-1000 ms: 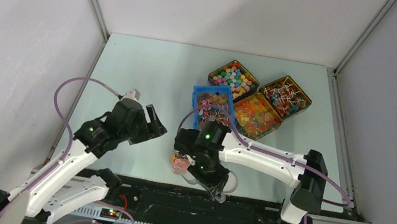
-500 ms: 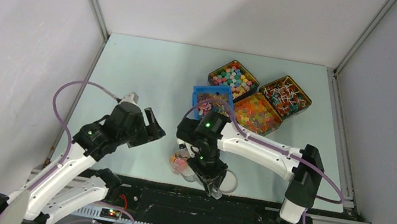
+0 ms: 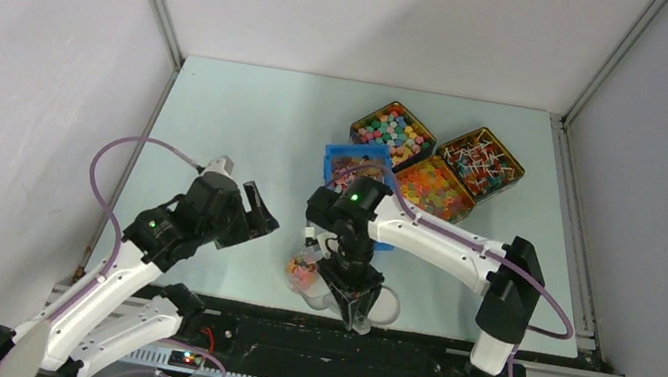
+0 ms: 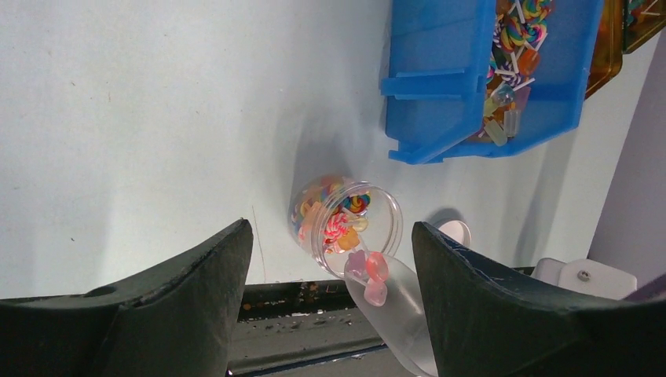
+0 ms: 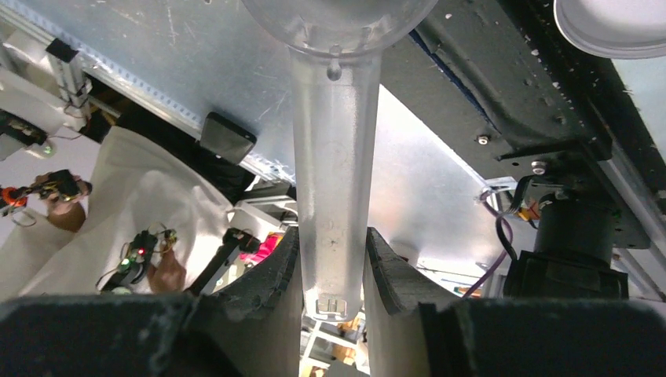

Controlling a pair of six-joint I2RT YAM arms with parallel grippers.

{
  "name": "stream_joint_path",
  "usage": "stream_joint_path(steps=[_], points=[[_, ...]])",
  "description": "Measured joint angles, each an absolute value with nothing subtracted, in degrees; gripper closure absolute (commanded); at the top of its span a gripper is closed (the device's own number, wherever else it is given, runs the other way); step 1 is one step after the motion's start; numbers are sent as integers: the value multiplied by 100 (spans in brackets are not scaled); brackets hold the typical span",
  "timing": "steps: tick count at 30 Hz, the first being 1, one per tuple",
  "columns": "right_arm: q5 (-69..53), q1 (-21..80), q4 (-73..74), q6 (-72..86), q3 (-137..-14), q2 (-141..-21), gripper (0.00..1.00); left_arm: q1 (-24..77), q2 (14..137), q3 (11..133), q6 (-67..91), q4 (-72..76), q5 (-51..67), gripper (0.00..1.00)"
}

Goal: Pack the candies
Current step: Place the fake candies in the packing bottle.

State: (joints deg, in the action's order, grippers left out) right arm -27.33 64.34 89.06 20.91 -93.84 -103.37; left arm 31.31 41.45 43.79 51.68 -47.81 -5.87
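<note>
A few pink candies (image 4: 371, 271) are sitting in the mouth of a clear scoop (image 4: 397, 314) at the rim of a clear jar (image 4: 397, 222) that is holding mixed sweets, near the front edge of the surface (image 4: 157, 118). The right end effector (image 5: 331, 236) is clamping the scoop handle, jaws narrow. The left end effector (image 3: 258, 212) is hovering wide open and holding nothing, left of the jar, with the blue bin (image 4: 440, 94) sitting just behind it.

Jar (image 4: 385, 216) nearest, candies (image 4: 336, 220) in it; scoop (image 4: 393, 306) at its rim; lid (image 4: 455, 232) right; bin (image 4: 440, 78) behind; trays (image 3: 372, 116) beyond.
</note>
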Motion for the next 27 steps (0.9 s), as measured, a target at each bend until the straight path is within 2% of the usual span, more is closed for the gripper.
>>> stream_joint_path(steps=[17, 27], points=[[-3874, 5647, 8768, 1942, -8879, -10337, 100, 3131, 4108, 4272, 5249, -4724, -578, 20], [-3986, 5621, 8750, 1940, -8853, -10285, 100, 3131, 4086, 4270, 5251, -4718, -567, 19]])
